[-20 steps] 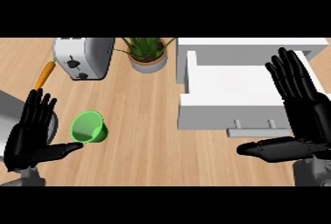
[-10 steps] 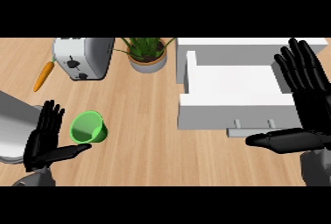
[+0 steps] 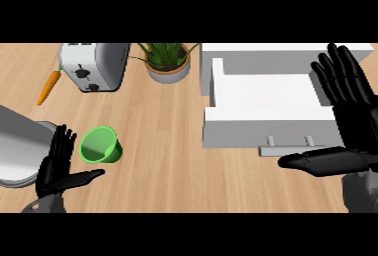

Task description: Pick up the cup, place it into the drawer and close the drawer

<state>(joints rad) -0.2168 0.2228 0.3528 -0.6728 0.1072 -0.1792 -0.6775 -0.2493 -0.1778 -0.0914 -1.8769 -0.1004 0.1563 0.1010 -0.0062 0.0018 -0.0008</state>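
Reach step: left hand (image 3: 55, 172), fingers spread, just beside cup (image 3: 101, 145) near desk's (image 3: 170, 150) left edge; right hand (image 3: 353, 135) spread too. Next: curl fingers round cup.

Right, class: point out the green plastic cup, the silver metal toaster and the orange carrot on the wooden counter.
green plastic cup (image 3: 98, 145): head view, on its inner wall, just inside the rim.
silver metal toaster (image 3: 100, 62): head view, on the middle of its casing.
orange carrot (image 3: 47, 87): head view, on the middle of its body.
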